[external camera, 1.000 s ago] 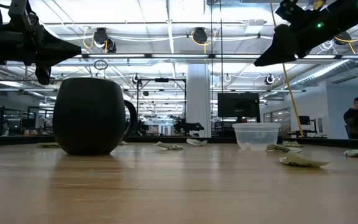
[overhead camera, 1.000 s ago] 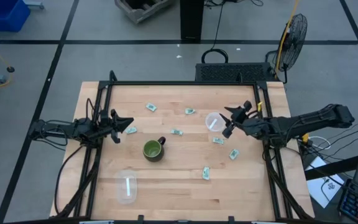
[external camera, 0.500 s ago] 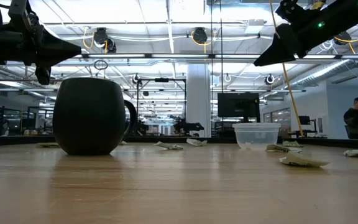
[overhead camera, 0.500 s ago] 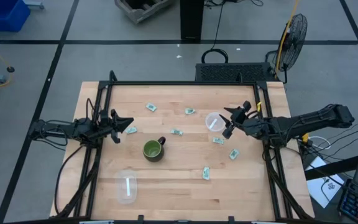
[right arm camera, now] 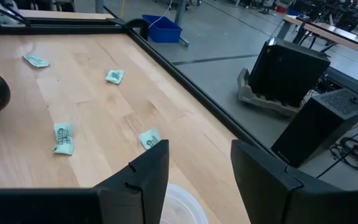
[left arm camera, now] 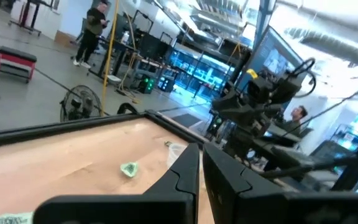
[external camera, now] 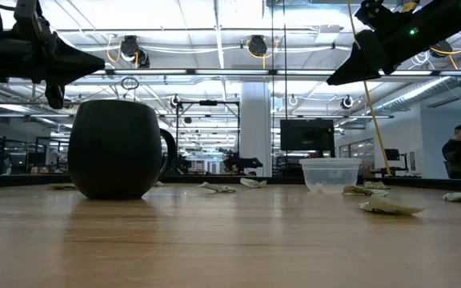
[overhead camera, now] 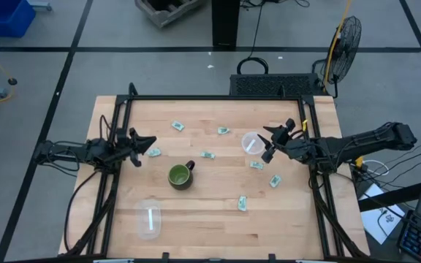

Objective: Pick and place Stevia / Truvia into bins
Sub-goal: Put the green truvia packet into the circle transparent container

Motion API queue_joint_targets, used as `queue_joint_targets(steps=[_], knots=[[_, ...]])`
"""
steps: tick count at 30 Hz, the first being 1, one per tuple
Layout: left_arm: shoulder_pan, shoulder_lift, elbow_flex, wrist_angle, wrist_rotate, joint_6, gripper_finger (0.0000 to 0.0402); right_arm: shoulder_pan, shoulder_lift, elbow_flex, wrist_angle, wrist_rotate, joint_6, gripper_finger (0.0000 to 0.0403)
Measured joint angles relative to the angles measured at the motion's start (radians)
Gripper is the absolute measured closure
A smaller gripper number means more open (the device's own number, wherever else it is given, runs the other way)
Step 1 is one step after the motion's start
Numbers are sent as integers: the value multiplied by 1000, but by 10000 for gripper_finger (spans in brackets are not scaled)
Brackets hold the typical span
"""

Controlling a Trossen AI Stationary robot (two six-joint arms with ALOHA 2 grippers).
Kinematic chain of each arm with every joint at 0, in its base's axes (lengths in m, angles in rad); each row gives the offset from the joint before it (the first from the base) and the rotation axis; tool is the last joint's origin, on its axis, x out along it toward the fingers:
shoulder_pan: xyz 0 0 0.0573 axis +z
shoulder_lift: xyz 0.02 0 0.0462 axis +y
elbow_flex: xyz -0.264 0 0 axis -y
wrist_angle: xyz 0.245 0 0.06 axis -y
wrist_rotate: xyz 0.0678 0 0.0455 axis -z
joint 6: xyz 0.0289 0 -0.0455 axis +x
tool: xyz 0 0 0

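The Stevia sachets (overhead camera: 242, 203) are scattered flat across the wooden table (overhead camera: 218, 226): one near the far edge (overhead camera: 177, 126), one beside it further right (overhead camera: 224, 131), one mid-table (overhead camera: 208, 155), one close to the left claw (overhead camera: 154, 153), and three on the right side, with one (overhead camera: 256, 165) just below the upright clear bin (overhead camera: 252, 142) and another (overhead camera: 274, 180) a bit nearer the front. That upright bin sits right by the right claw (overhead camera: 270, 141), which hangs above the table with its fingers apart; in the right wrist view the bin's rim (right arm camera: 180, 205) shows between the two dark fingers (right arm camera: 143, 177). The second clear bin (overhead camera: 149, 218) lies near the front left of the table, well apart from everything. The dark green mug (overhead camera: 180, 176) stands mid-table between the arms. The left claw (overhead camera: 147, 143) hovers at the left side with its fingers pressed together, holding nothing.
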Motion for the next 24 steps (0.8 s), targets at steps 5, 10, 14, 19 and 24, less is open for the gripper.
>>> queue_joint_targets(steps=[5,10,14,19,24], knots=[[6,0,0,81,41,54,376,0,0,0,0,0,-7,236],[6,2,52,76,60,100,376,-26,0,-1,85,-90,-70,236],[6,82,229,-170,57,73,376,-84,5,-1,262,-257,-171,236],[6,354,500,-501,21,9,376,-198,10,7,229,-257,-185,236],[7,595,736,-656,-7,189,376,-307,4,7,-7,-249,-123,236]])
